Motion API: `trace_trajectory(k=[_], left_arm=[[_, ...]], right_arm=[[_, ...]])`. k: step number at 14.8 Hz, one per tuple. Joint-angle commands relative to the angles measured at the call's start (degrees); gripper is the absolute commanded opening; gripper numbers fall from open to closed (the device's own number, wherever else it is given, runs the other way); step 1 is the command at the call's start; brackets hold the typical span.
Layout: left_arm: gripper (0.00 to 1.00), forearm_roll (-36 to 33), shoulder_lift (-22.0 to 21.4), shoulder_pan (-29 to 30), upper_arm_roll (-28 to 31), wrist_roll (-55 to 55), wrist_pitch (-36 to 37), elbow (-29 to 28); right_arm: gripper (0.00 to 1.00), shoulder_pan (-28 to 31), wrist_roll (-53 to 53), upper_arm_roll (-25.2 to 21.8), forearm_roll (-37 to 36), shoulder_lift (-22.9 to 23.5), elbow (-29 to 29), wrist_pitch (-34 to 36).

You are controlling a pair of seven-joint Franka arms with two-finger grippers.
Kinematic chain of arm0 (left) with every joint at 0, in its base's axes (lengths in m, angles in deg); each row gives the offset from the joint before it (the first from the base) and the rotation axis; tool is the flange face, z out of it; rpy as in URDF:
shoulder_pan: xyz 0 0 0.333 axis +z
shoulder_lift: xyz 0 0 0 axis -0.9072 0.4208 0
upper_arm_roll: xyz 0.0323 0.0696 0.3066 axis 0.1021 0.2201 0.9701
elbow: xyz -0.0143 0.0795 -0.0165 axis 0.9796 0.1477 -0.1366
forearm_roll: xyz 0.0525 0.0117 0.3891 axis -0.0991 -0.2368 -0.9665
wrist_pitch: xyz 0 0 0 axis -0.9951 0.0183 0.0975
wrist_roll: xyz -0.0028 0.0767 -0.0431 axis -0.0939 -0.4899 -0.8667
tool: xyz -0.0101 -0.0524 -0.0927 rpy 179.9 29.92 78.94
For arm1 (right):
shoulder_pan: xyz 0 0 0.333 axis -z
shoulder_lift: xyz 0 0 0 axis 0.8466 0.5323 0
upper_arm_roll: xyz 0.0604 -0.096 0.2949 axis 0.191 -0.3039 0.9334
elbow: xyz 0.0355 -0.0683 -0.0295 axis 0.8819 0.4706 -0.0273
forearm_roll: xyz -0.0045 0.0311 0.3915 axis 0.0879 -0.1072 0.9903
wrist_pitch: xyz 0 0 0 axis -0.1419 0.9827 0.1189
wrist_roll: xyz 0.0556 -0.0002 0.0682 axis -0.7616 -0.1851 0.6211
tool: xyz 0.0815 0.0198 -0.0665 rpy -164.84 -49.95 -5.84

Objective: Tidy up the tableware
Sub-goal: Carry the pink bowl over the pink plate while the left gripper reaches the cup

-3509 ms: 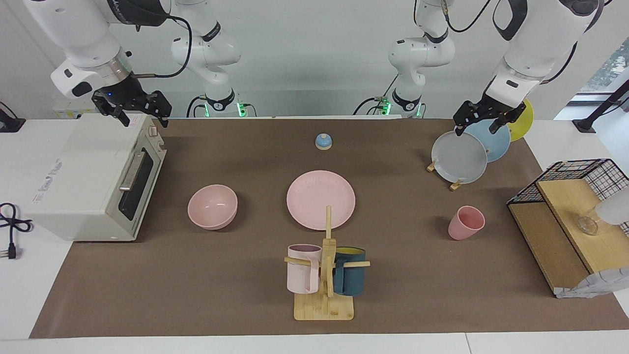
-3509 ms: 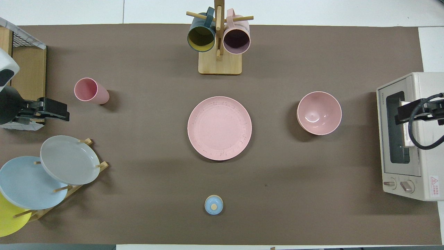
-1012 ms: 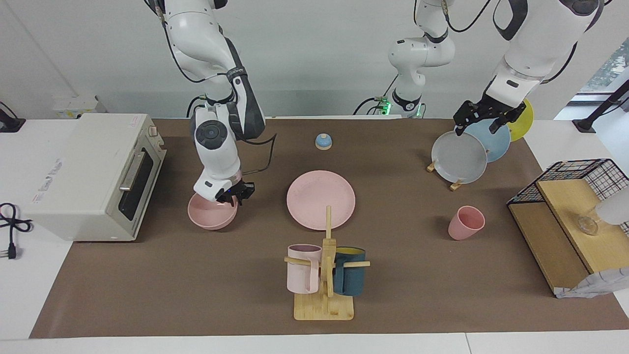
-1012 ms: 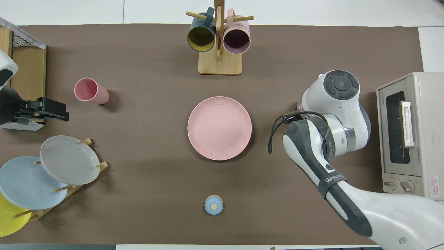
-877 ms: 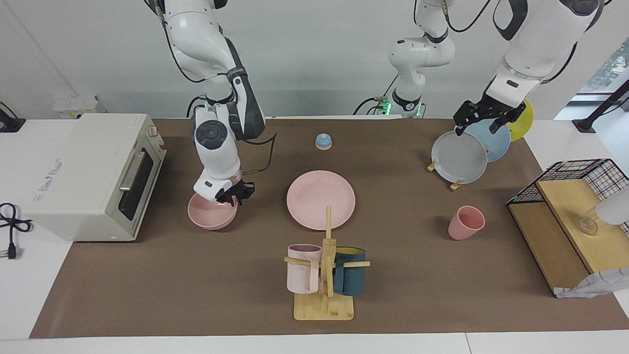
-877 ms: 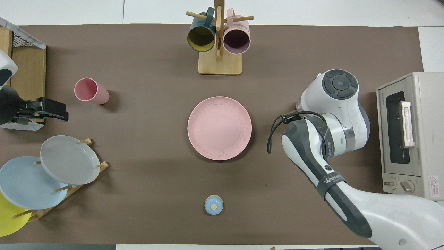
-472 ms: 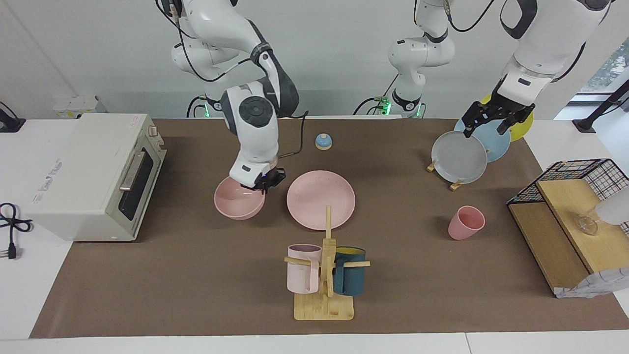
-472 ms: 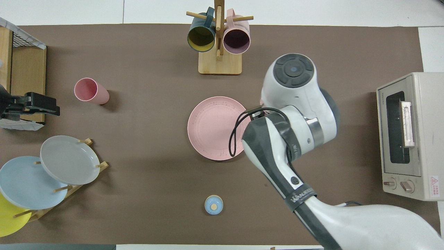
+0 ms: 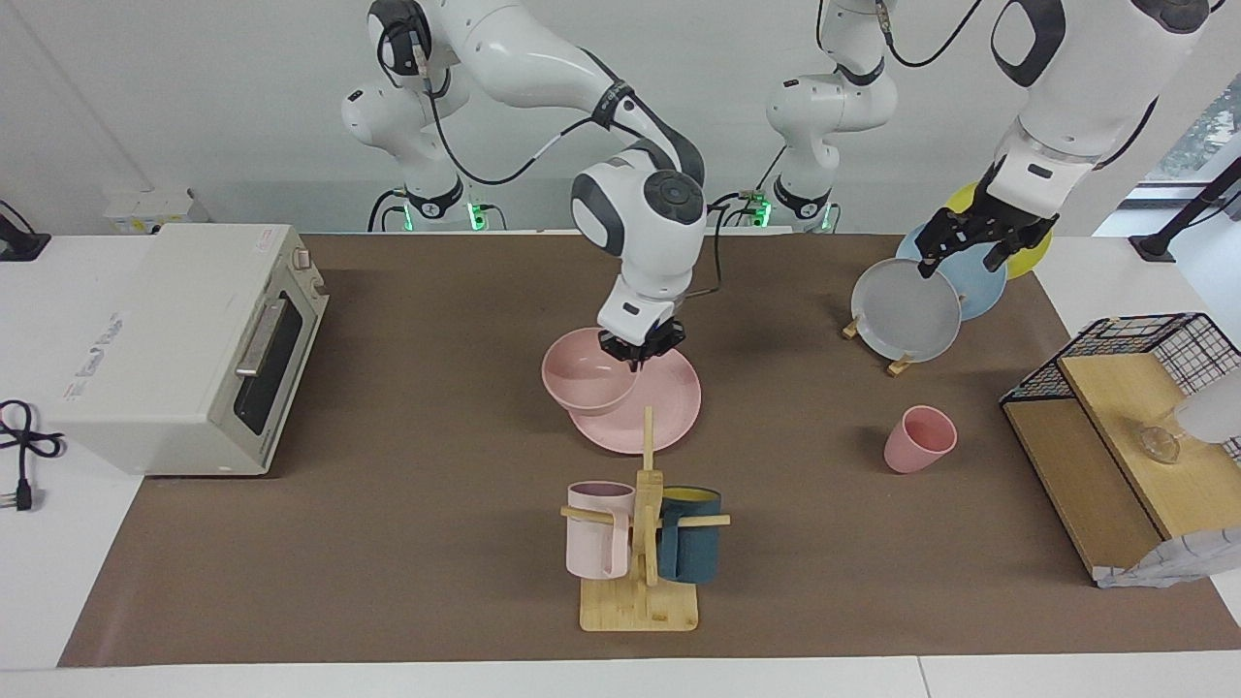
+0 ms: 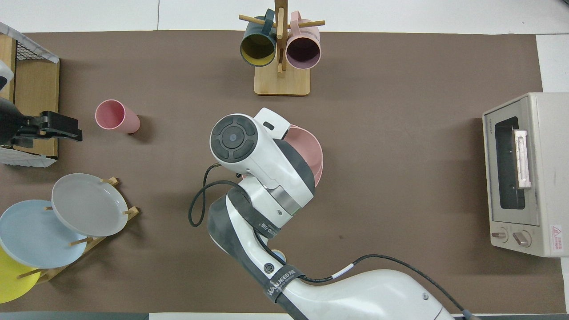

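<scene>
Here the right pincer [image 9: 640, 354] grips the bowl [image 9: 587, 373] over the plate [image 9: 669, 407]

Brown-covered table [image 9: 407, 543] with pink plate [image 9: 669, 407], pink cup [image 9: 918, 439], mug stand [image 9: 639, 606], toaster oven [image 9: 175, 339], plate rack [image 9: 897, 365]

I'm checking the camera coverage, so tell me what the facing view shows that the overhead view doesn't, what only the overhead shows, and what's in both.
Only the facing view shows the right tool shut on the rim of the matte pink rounded bowl over the wide flat pink plate.

Only the overhead view shows the edge of the small blue dome-shaped bell.

Both show the two knobs on the white toaster oven, the small tapered pink cup, the wooden stand with two hanging mugs, and the left tool over the rack of grey, blue and yellow plates.
</scene>
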Motion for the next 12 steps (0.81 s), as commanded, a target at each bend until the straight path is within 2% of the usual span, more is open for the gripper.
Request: trace_trajectory(k=[1,7,12], left_arm=[[1.00,1.3,0.3,0.4,-0.1,-0.1,-2.4,-0.3],[1.00,1.7,2.9,0.4,-0.1,-0.1,-5.2,0.1],[1.00,1.7,7.4,0.4,-0.1,-0.1,-9.0,0.3]], right_arm=[[0.00,0.8,-0.4,0.7,0.2,0.1,-0.3,-3.3],[0.00,0.7,-0.4,2.0,1.3,-0.6,3.9,-4.7],[0.00,1.4,-0.4,2.1,2.5,-1.1,5.3,-5.4]])
